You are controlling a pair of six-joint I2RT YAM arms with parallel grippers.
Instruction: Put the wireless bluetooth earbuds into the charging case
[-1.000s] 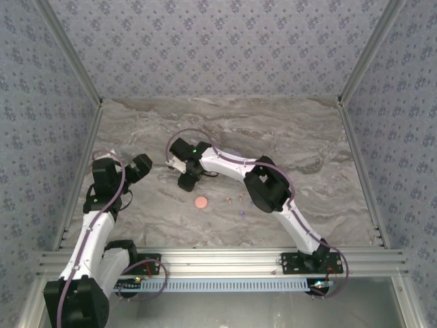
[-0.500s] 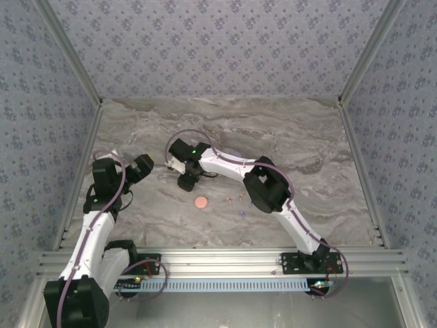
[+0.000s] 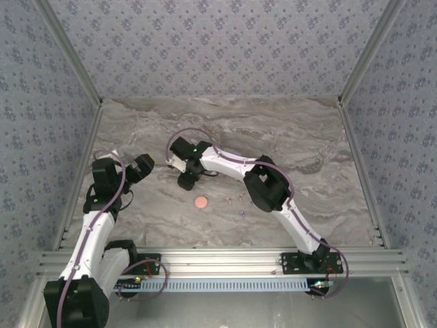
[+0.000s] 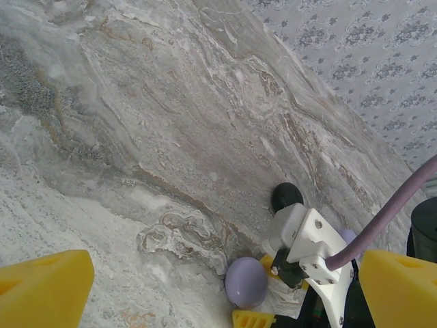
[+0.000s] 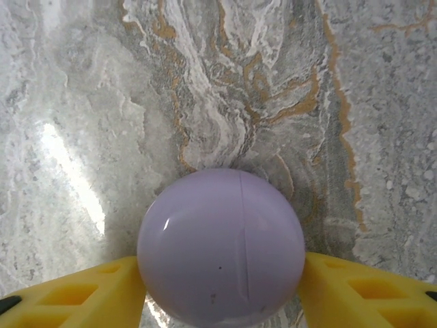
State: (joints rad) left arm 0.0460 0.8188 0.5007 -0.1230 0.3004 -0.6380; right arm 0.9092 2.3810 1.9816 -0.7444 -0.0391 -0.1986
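Observation:
The lilac round charging case rests on the marble table with its seam closed. My right gripper is shut on it, one yellow finger pressed to each side. The left wrist view shows the same case between those fingers. From above, the right gripper covers the case at centre left. Four tiny earbuds lie apart from it on the table: two pale ones and two lilac ones. My left gripper hovers open to the left, with nothing between its fingers.
A pink round disc lies just in front of the right gripper. Patterned walls enclose the table on three sides.
The right jaws have closed in slightly onto the lilac case. Neither arm has visibly moved.

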